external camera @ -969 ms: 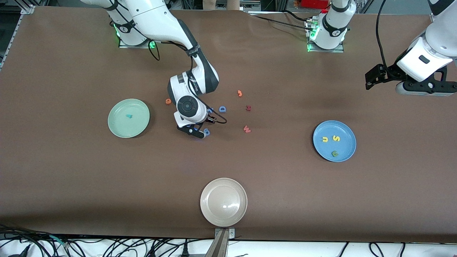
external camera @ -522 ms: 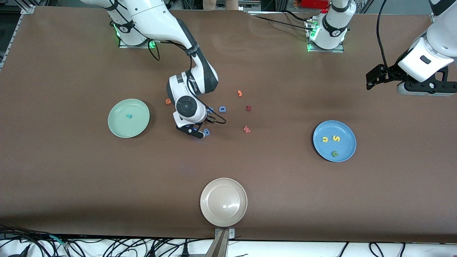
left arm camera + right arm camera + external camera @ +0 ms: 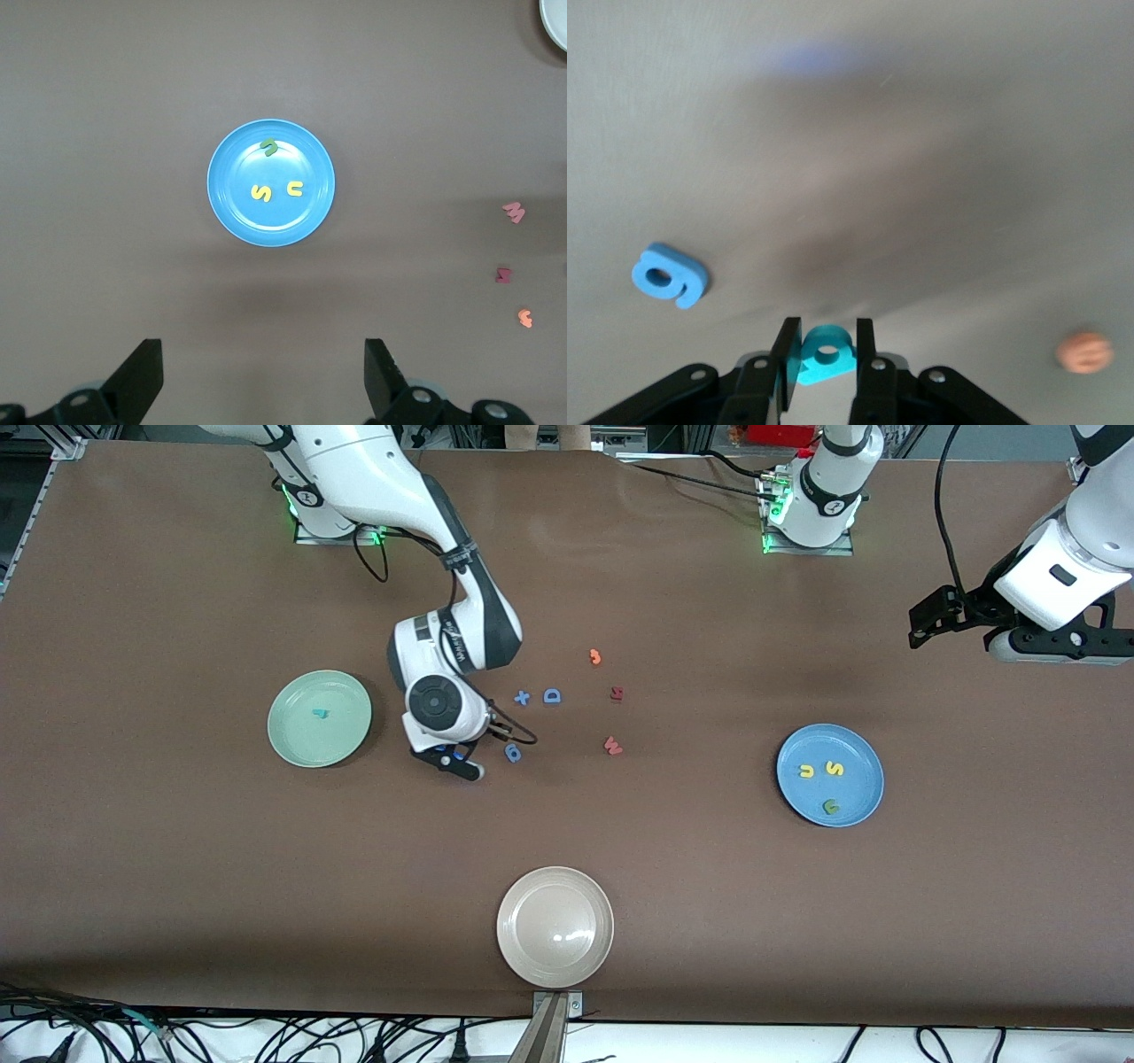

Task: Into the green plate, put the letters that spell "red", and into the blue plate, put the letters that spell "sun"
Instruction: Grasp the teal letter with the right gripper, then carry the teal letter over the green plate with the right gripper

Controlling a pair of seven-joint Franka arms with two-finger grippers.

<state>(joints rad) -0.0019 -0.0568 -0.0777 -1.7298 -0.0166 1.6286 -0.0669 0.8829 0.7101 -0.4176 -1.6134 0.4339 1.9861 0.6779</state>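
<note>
Teal-blue "d" (image 3: 825, 352) pinched, apparently, by right end effector (image 3: 822, 359).

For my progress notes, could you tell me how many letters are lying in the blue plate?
3, all in the blue plate: a yellow u and a yellow s beside each other, and a green n nearer the front camera.

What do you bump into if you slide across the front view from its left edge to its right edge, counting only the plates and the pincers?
green plate → right pincer, holding a teal-blue letter → beige plate → blue plate → left pincer.
</note>
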